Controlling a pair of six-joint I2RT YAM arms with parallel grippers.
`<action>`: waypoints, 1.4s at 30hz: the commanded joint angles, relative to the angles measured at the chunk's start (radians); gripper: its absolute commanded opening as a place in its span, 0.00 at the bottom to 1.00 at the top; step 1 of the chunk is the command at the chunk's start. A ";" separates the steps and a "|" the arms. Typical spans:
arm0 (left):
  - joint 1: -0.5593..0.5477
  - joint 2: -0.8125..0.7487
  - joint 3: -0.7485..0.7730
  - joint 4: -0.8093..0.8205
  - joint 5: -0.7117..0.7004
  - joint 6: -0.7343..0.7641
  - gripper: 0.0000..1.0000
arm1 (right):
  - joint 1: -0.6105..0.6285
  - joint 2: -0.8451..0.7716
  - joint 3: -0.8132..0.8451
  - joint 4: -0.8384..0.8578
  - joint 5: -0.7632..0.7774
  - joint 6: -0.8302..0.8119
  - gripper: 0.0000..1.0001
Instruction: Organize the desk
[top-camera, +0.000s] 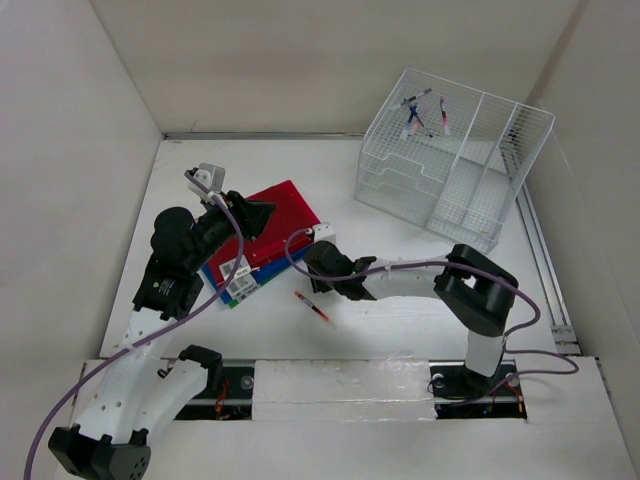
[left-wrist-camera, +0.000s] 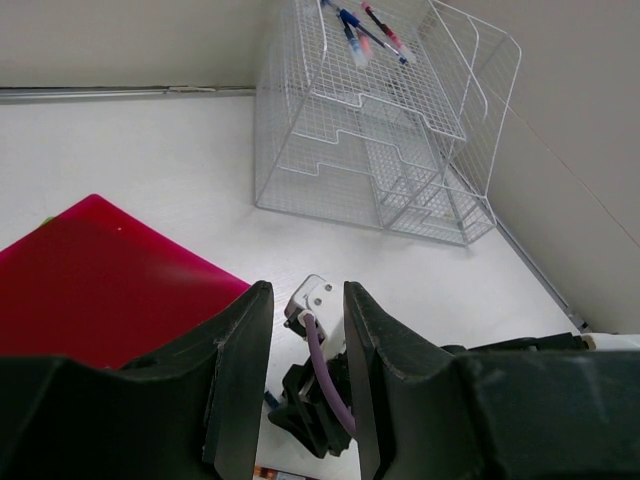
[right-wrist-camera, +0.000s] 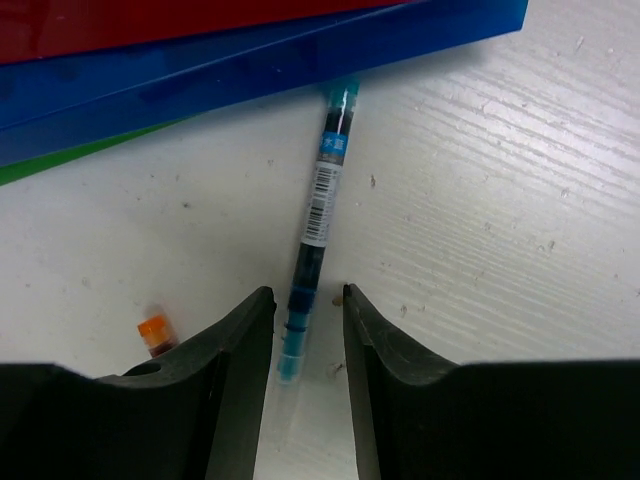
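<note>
The white desk (top-camera: 400, 310) holds a stack of red (top-camera: 290, 205), blue and green folders at centre left. My right gripper (top-camera: 320, 264) is low at the stack's right edge. In the right wrist view it (right-wrist-camera: 305, 300) is open, its jaws either side of the end of a blue pen (right-wrist-camera: 318, 215) that lies flat on the desk beside the blue folder (right-wrist-camera: 300, 50). My left gripper (top-camera: 256, 216) hovers over the red folder (left-wrist-camera: 100, 290), open and empty (left-wrist-camera: 305, 300). A red pen (top-camera: 312, 306) lies loose on the desk; its orange end (right-wrist-camera: 154, 331) shows left of my right jaws.
A clear-white wire-mesh organizer (top-camera: 455, 165) stands at the back right with a few pens (top-camera: 428, 112) on its top tray; it also shows in the left wrist view (left-wrist-camera: 380, 140). Upright white panels close the sides and back. A small white labelled item (top-camera: 238, 281) lies at the stack's front corner.
</note>
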 joint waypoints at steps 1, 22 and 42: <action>0.006 -0.014 -0.004 0.048 0.004 0.002 0.30 | 0.010 0.020 0.023 -0.025 0.059 0.015 0.39; 0.006 0.000 -0.001 0.049 0.018 -0.002 0.30 | -0.223 -0.413 -0.102 -0.022 0.121 -0.005 0.01; 0.006 -0.034 -0.006 0.055 0.025 -0.007 0.30 | -0.762 -0.034 0.687 0.016 -0.028 -0.071 0.40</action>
